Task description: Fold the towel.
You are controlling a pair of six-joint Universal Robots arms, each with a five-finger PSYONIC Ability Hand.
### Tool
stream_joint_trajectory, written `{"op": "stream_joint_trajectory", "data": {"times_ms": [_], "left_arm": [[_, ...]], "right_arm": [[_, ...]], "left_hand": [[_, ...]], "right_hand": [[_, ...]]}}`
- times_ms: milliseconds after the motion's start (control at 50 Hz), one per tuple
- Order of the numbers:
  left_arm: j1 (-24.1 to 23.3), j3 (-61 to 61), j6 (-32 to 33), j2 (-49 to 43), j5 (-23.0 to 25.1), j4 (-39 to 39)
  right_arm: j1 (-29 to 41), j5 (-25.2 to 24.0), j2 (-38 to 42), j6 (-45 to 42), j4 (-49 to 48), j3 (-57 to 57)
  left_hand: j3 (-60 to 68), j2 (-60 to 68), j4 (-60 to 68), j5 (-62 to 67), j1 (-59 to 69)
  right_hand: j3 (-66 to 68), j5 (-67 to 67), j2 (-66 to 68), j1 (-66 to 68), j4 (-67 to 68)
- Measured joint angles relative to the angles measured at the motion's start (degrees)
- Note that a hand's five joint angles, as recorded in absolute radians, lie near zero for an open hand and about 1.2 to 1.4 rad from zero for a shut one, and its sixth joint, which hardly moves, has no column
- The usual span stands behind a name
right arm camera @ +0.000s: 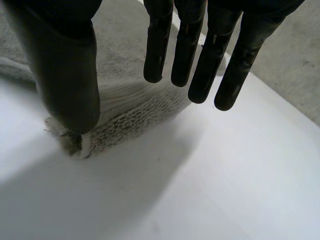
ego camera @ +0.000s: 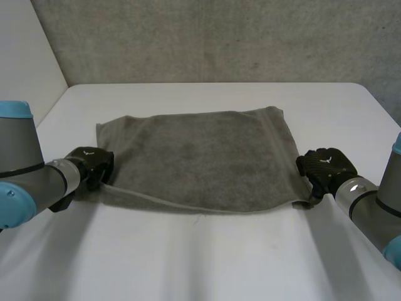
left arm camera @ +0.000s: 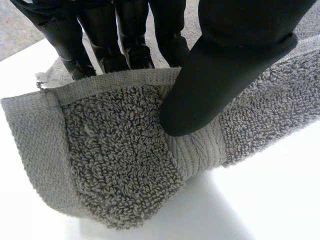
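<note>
Towel [ego camera: 200,157] in grey lies spread nearly flat on your white table [ego camera: 207,257], its far edge toward the concrete wall [ego camera: 219,37] and its near edge facing the arms. You have one hand at each near corner.

Your left hand [ego camera: 94,164] is at the near left corner and has it pinched. In the left wrist view the thumb [left arm camera: 215,85] presses on the woven band along the hem, the fingers [left arm camera: 107,45] stand behind the cloth, and the corner is raised off the table and droops below the thumb.

Your right hand [ego camera: 326,166] sits at the near right corner. In the right wrist view its fingers [right arm camera: 200,65] are straight and spread, apart from the thumb. The thumb tip [right arm camera: 70,115] is down on the frayed corner, which lies on the table. Nothing is clamped there; the hand is relaxed.
</note>
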Motion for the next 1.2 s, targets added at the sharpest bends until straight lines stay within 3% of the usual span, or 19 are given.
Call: {"op": "stream_joint_trajectory", "data": {"times_ms": [360,720,820,880,960,1040,1200], "left_arm": [[0.0,-0.1,-3.0,1.1,0.4,-0.2],[0.2,-0.8,-3.5,1.3,0.6,0.8],[0.2,-0.8,-3.5,1.4,0.6,0.9],[0.2,-0.8,-3.5,1.6,0.6,0.9],[0.3,-0.9,-3.8,2.3,0.6,0.9],[0.3,-1.1,-5.0,4.0,0.7,1.1],[0.3,-3.2,-10.2,12.6,0.7,3.4]], "right_arm": [[-0.6,-5.8,0.1,7.4,4.0,0.9],[-1.7,-5.3,5.1,7.0,-1.0,-1.5],[-1.7,-5.3,6.2,7.0,-0.9,-2.5],[-2.0,-5.0,6.4,7.0,-0.9,-3.1],[-2.8,-3.8,5.9,7.2,-1.3,-3.4],[-4.0,-1.8,2.5,7.3,-2.9,-3.0],[-5.9,-1.4,-12.2,7.6,-5.0,-1.2]], "left_hand": [[0.0,0.0,0.0,0.0,0.0],[0.0,0.0,0.0,0.0,0.0],[0.0,0.0,0.0,0.0,0.0],[0.0,0.0,0.0,0.0,0.0],[0.0,0.0,0.0,0.0,0.0],[0.0,0.0,0.0,0.0,0.1],[0.0,0.0,0.0,0.0,0.2]], "right_hand": [[-4.0,-3.3,-4.2,-3.8,-3.3],[0.9,3.3,-0.5,1.5,0.9],[8.5,10.6,7.3,9.4,8.7],[29.3,31.5,28.8,30.0,29.6],[39.9,42.0,38.9,40.1,40.1],[40.3,42.0,39.1,40.1,40.4],[40.3,42.0,39.1,40.1,40.4]]}}
